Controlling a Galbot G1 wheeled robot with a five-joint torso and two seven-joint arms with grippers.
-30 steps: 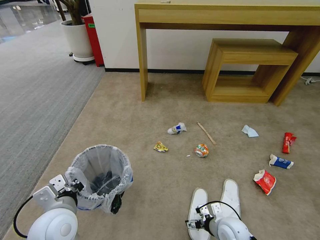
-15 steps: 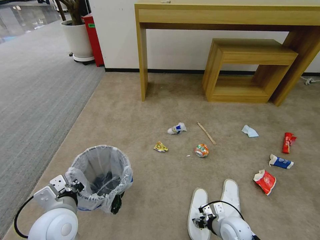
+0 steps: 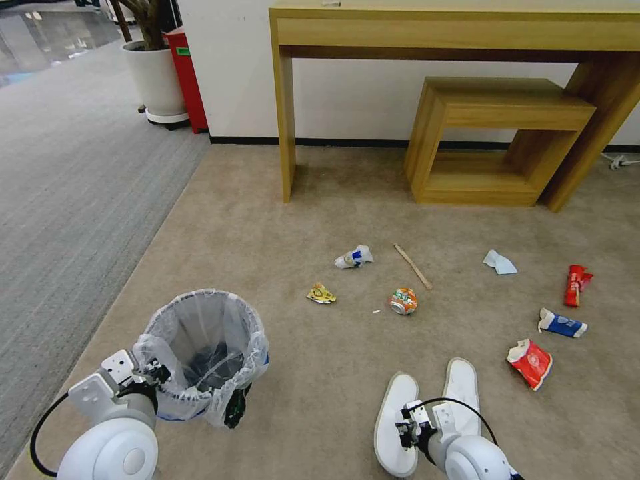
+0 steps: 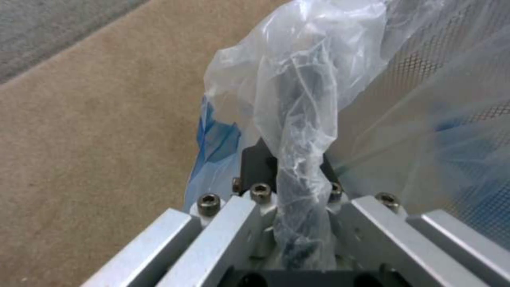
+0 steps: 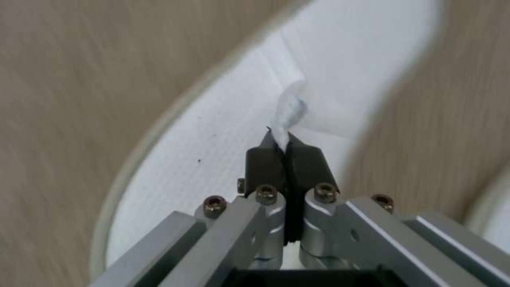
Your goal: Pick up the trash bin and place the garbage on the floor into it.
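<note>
Your right gripper (image 5: 287, 149) has its two black pads pressed together on a pinch of white fabric pulled up from the left slipper (image 3: 395, 423), which lies directly under it; the near end of that slipper is visible beside your wrist in the head view. The right slipper (image 3: 463, 393) lies just beside it, partly covered by the cable and wrist. Out beyond that claw lie a red snack packet (image 3: 531, 362), a blue-white wrapper (image 3: 562, 324), a second red packet (image 3: 576, 284), a pale blue tissue (image 3: 499, 263), a wooden stick (image 3: 413, 267), a crushed can or cup with an orange-green label (image 3: 403, 301), a yellow wrapper (image 3: 321, 293) and a crumpled blue-white cup (image 3: 354, 257), all on the beige carpet (image 3: 300, 213). Your left gripper (image 4: 295, 187) sits at the near rim of the trash bin (image 3: 203, 353), with a twisted fold of the translucent bag liner (image 4: 297, 119) running between its fingers; the plastic covers the pads, so you cannot tell how tightly they close. The bin's black mesh wall shows through the liner, and what lies inside is hard to make out.
</note>
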